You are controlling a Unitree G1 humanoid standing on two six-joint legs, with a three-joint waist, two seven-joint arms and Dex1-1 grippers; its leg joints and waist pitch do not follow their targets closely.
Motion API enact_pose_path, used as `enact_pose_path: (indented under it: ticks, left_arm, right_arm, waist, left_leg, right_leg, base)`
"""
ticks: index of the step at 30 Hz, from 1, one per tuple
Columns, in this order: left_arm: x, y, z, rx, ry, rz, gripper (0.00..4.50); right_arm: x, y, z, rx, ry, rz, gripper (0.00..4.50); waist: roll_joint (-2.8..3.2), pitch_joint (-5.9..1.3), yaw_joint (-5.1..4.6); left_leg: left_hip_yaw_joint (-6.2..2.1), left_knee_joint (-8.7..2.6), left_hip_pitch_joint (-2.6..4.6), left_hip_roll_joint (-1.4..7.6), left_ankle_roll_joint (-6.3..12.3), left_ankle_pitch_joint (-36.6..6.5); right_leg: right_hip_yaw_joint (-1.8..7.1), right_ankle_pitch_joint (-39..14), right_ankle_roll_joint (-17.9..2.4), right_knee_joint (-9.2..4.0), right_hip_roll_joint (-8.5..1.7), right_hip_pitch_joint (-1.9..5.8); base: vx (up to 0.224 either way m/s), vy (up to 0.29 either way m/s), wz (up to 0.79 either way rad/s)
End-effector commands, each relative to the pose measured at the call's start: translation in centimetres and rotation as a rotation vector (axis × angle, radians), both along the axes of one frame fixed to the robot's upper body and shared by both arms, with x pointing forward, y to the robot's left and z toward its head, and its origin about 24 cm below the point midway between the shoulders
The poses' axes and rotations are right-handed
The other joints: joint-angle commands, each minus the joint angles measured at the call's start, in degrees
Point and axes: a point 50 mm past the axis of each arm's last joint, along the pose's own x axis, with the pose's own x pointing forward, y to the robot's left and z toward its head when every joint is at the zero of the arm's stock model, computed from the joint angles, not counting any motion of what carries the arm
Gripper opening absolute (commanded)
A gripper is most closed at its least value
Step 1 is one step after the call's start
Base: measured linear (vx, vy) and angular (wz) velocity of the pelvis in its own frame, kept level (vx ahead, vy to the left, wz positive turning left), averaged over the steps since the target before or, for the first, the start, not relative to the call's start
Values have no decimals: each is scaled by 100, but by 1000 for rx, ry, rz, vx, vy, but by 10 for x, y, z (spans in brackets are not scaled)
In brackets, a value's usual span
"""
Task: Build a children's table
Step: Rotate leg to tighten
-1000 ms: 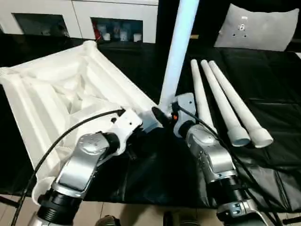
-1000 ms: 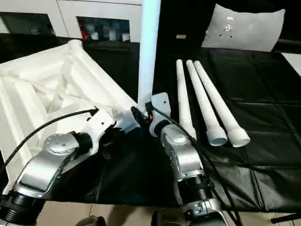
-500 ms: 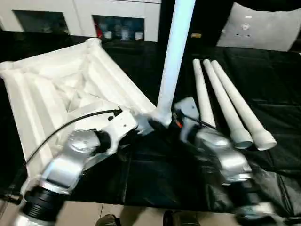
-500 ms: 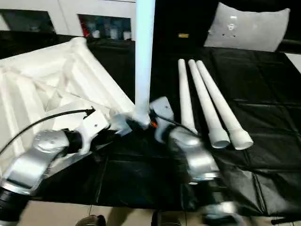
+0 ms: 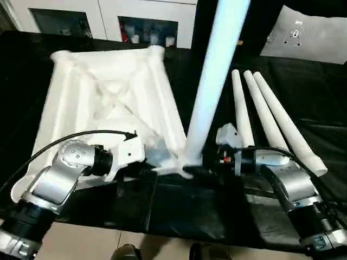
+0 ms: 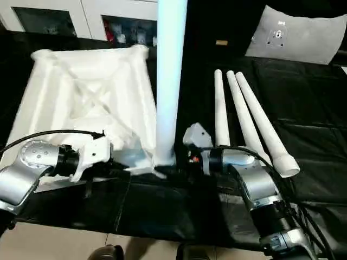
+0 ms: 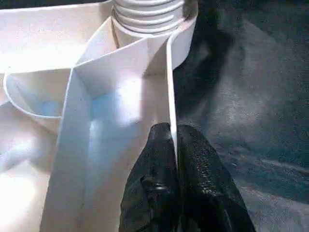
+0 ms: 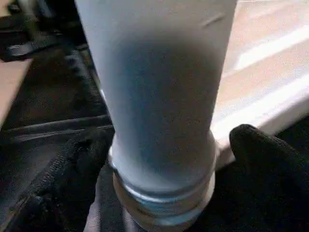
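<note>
On the black padded work surface (image 5: 303,108) the white table top (image 5: 103,103) lies ribs-up. The left gripper (image 7: 174,145), forearm low, pinches its rim. The right gripper (image 8: 164,159), reaching in level, is spread around the upright leg (image 6: 169,76) in the near corner socket (image 7: 149,14). Three spare legs (image 6: 244,119) lie alongside.

Head pair high, facing down — wrist views close on shared upright leg (image 5: 209,92) socket

Upright leg (image 5: 209,103) stands in table top's (image 5: 108,97) near corner socket
</note>
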Motion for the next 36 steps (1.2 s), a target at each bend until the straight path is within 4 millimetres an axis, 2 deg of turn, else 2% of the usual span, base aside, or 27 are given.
enact_pose_path:
  ticks: [1,2,6,7,10,11,15,16,20,21,23,24,25,26,27,29,30,31,32,33,34,36]
  left_arm:
    - [-2,-7,4,6,-12,-81,0]
    - [-1,-7,4,7,-14,-85,0]
    - [-1,-6,4,8,-6,-104,0]
    - [-1,-6,4,8,-4,-107,0]
    - [-1,-6,3,9,-1,-113,0]
    - [-1,-6,3,9,-1,-113,0]
    - [-1,-5,3,12,2,-122,0]
    - [-1,-5,3,6,0,-114,0]
    - [0,-6,3,-15,-13,-57,0]
    - [3,-9,4,-53,-26,36,0]
    - [4,-12,5,-83,-30,98,0]
    - [4,-12,5,-83,-30,98,0]
    - [4,-18,7,-111,-37,150,0]
    - [4,-20,7,-120,-39,167,0]
    - [4,-31,9,-165,-55,259,0]
    - [4,-39,9,-190,-65,309,0]
    - [4,-39,9,-190,-65,309,0]
    - [6,-50,10,-220,-88,374,0]
    - [8,-56,10,-236,-99,406,0]
    - [12,-70,12,-273,-131,477,0]
    - [13,-74,13,-284,-143,496,0]
    - [14,-76,13,-287,-146,496,0]
  right_arm:
    - [0,0,4,-1,-7,33,392]
    - [1,0,4,-2,-4,36,378]
    - [3,0,5,10,14,53,347]
    - [2,1,5,12,17,59,326]
    - [1,2,4,14,25,73,312]
    - [1,2,4,14,25,73,291]
    - [-2,4,2,34,46,89,278]
    - [-3,5,1,40,49,88,276]
    - [-2,11,-1,57,54,41,274]
    - [0,21,-4,66,56,-38,274]
    - [1,27,-7,68,56,-91,274]
    - [1,27,-7,68,56,-91,274]
    - [4,36,-9,92,66,-172,273]
    - [6,39,-10,102,70,-203,273]
    - [12,57,-11,148,92,-333,273]
    - [15,66,-12,156,92,-392,273]
    - [15,66,-12,156,92,-392,273]
    - [18,78,-13,161,94,-467,273]
    - [20,84,-13,164,96,-500,272]
    - [22,97,-12,171,106,-562,272]
    - [23,101,-12,173,112,-584,272]
    - [23,101,-11,174,111,-594,272]
  waist:
    - [34,-351,-27]
    - [19,-348,-33]
    - [33,-342,-48]
    - [26,-342,-55]
    - [24,-342,-55]
    - [25,-346,-53]
    - [14,-341,-51]
    - [-14,-344,-58]
    - [-3,-322,-64]
    - [-3,-313,-85]
    - [0,-295,-95]
    - [-4,-303,-100]
    - [1,-292,-138]
    - [0,-292,-141]
    - [-8,-303,-179]
    - [-7,-312,-283]
    - [-4,-316,-285]
    - [5,-326,-298]
    - [-30,-331,-340]
    - [-10,-333,-321]
    - [-48,-318,-348]
    - [-17,-336,-306]
  left_leg:
    - [34,-333,73,82,425,-758]
    - [35,-333,68,82,405,-768]
    - [31,-332,60,79,396,-745]
    - [33,-333,63,78,388,-767]
    - [31,-334,63,82,384,-767]
    - [32,-330,63,80,388,-751]
    - [34,-333,65,80,402,-744]
    - [39,-333,67,84,408,-748]
    - [33,-347,70,90,360,-819]
    - [38,-355,67,97,287,-853]
    - [25,-368,48,88,203,-892]
    - [21,-372,73,84,145,-1019]
    - [12,-389,37,72,64,-1037]
    - [4,-392,44,73,40,-1086]
    - [-3,-391,38,65,0,-1078]
    - [-5,-381,29,59,-59,-1030]
    - [-8,-375,37,48,-40,-1020]
    - [0,-367,36,47,40,-967]
    - [18,-364,14,63,81,-809]
    - [14,-363,33,64,92,-792]
    - [25,-361,29,51,95,-791]
    - [20,-354,36,41,138,-822]
  right_leg:
    - [188,-425,-1466,-336,-282,357]
    - [189,-473,-1459,-338,-286,362]
    - [187,-455,-1484,-331,-288,362]
    - [189,-504,-1469,-340,-289,364]
    - [189,-521,-1468,-341,-287,362]
    - [189,-500,-1470,-338,-287,364]
    - [188,-530,-1465,-339,-286,361]
    - [189,-550,-1463,-343,-287,362]
    - [191,-748,-1415,-358,-290,343]
    - [198,-797,-1404,-354,-289,342]
    - [191,-965,-1369,-377,-296,341]
    - [192,-1219,-1293,-400,-301,327]
    - [197,-1374,-1210,-402,-295,346]
    - [191,-1447,-1187,-411,-293,341]
    - [196,-1508,-1147,-419,-299,343]
    - [197,-1494,-1131,-434,-290,328]
    - [192,-1461,-1131,-435,-284,330]
    - [198,-1244,-1155,-426,-269,337]
    - [203,-940,-1237,-396,-265,338]
    - [197,-917,-1249,-415,-264,327]
    - [196,-940,-1249,-426,-254,329]
    - [198,-946,-1163,-419,-259,343]
  base:
    - [0,0,0]
    - [0,0,0]
    - [0,0,0]
    - [0,0,0]
    - [0,0,0]
    - [0,0,0]
    - [0,0,0]
    - [0,0,0]
    - [0,0,0]
    - [0,0,0]
    - [0,0,0]
    - [0,0,0]
    - [0,0,0]
    - [0,0,0]
    - [0,0,0]
    - [0,0,0]
    - [0,0,0]
    - [0,0,0]
    - [0,0,0]
    - [0,0,0]
    - [0,0,0]
    - [0,0,0]
